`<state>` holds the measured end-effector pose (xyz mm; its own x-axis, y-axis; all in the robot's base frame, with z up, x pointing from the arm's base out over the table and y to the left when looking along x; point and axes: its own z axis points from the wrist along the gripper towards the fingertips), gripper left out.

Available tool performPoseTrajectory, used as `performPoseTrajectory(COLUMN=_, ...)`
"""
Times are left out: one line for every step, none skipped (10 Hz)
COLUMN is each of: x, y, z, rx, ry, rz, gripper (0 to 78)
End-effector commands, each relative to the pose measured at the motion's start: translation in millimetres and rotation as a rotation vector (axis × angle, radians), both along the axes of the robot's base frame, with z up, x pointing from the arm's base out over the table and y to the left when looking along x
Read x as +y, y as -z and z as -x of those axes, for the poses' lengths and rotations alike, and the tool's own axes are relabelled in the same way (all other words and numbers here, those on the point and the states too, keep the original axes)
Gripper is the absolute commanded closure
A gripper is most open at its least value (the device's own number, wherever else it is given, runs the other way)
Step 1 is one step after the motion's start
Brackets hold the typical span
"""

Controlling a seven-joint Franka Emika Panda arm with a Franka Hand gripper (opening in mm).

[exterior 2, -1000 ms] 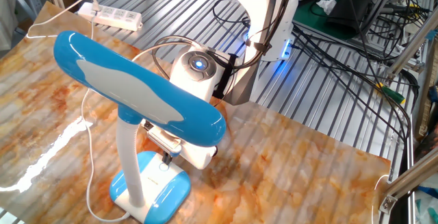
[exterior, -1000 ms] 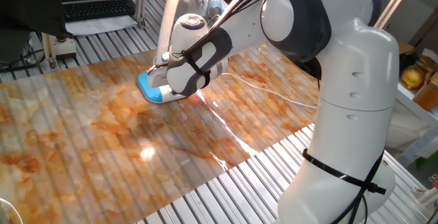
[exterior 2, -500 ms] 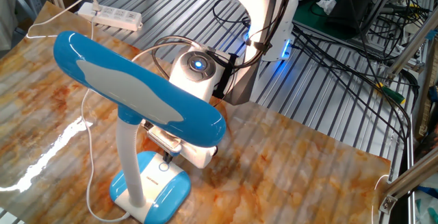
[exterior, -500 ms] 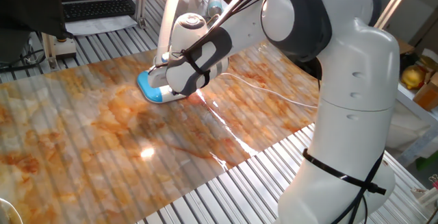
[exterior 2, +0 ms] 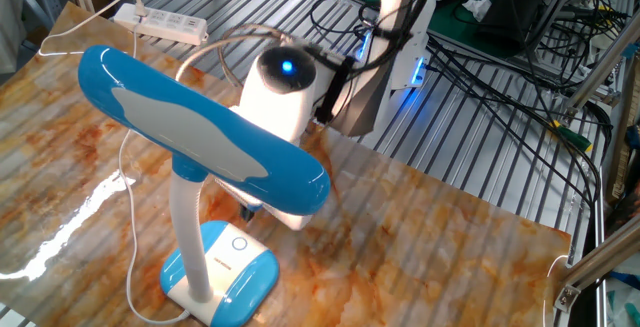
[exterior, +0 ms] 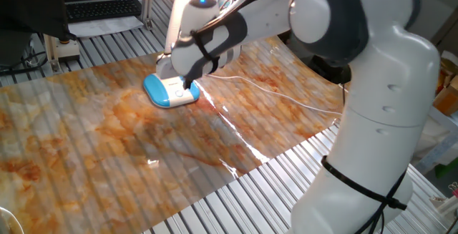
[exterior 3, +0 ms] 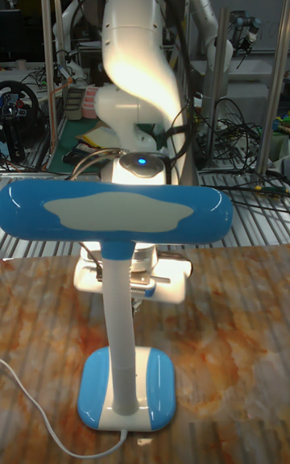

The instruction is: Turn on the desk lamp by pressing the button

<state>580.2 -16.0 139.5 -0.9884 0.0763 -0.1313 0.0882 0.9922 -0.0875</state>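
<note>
**A:** What's nearest in the tall fixed view?

**B:** The desk lamp point(exterior 3: 121, 327). Its blue-edged base sits on the marbled orange table point(exterior 3: 234, 383), the white stem rises straight up, and the flat blue-and-white head spreads wide across the top. A thin white cord point(exterior 3: 40, 424) trails off the base to the left.

**A:** And the button?

**B:** In the other fixed view a small round button point(exterior 2: 238, 246) shows on the white top of the base, uncovered.

**A:** Where's the claw?

**B:** The gripper point(exterior: 187, 84) hangs just above the rear of the base, behind the stem. From the other fixed view it's mostly hidden under the lamp head.

**A:** Open or closed?

**B:** Closed.

**A:** What's behind?

**B:** The white arm point(exterior: 372, 119) arching over the table, a blue light glowing on its wrist. Farther back, a white power strip point(exterior 2: 165, 27) lies at the table's far corner.
</note>
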Motion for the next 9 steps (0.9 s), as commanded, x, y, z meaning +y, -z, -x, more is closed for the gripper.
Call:
performPoseTrajectory(x=10.8, y=-35.1, z=12.8, rx=0.043, ry=0.036, rz=-0.001, gripper=77.6)
performPoseTrajectory(x=13.7, y=-40.9, z=16.4, rx=0.056, ry=0.044, rz=-0.001, gripper=77.6)
performPoseTrajectory(x=15.4, y=-45.5, z=20.8, rx=0.064, ry=0.052, rz=-0.002, gripper=77.6)
performPoseTrajectory(x=16.1, y=-49.2, z=25.0, rx=0.068, ry=0.057, rz=-0.007, gripper=77.6)
performPoseTrajectory(x=15.9, y=-53.6, z=28.7, rx=0.077, ry=0.058, rz=-0.010, gripper=77.6)
performPoseTrajectory(x=15.5, y=-55.7, z=29.6, rx=0.087, ry=0.060, rz=-0.021, gripper=77.6)
performPoseTrajectory(x=15.4, y=-55.7, z=30.0, rx=0.093, ry=0.060, rz=-0.024, gripper=77.6)
performPoseTrajectory(x=15.5, y=-55.6, z=30.3, rx=0.099, ry=0.059, rz=-0.027, gripper=77.6)
performPoseTrajectory(x=15.7, y=-55.8, z=30.8, rx=0.105, ry=0.064, rz=-0.042, gripper=77.6)
